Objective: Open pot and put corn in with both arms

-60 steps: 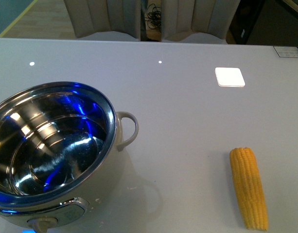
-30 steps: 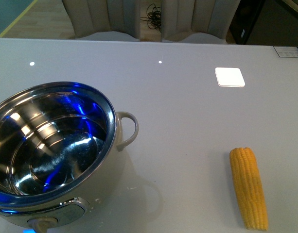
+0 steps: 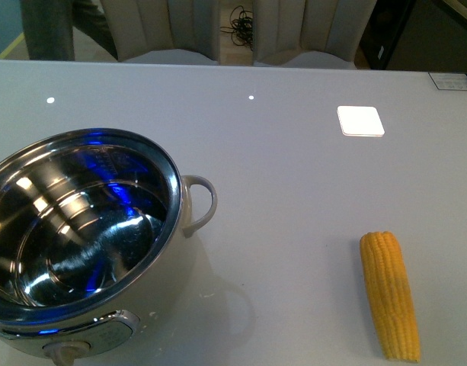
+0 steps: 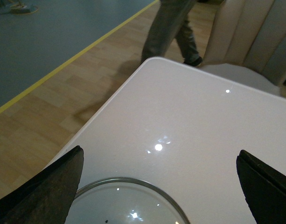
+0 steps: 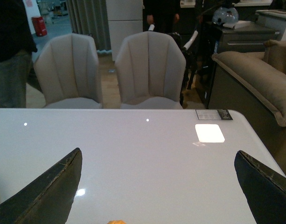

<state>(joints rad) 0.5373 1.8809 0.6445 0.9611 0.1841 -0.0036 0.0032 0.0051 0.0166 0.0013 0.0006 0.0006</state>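
- Since prior frames: a person's legs (image 3: 46, 27) are now past the desk's far left corner, and the blue glint in the pot is dimmer. Pot and corn haven't shifted.
- left tool (image 4: 159, 151): released, fingers spread wide, holding nothing. The glass lid (image 4: 129, 205) sits below, btwn the fingers.
- right tool (image 5: 157, 151): also released and empty. Only a sliver of the corn (image 5: 115, 222) shows at the frame edge.
- pot (image 3: 174, 179): open, steel inside bare, near-left on the desk (image 3: 294, 191).
- Corn lies near-right on the desk, well apart from the pot, tapered end toward the robot.
- Step, by my read: lid's off, corn pickup is next. Drop the right tool over the cob's middle, fingers across its width, and clamp firmly since it's round and may roll. Carry it level and lower it inside the rim.
- Count: 1 pot, 1 lid, 1 corn, 2 tools, 2 chairs (image 5: 149, 70).
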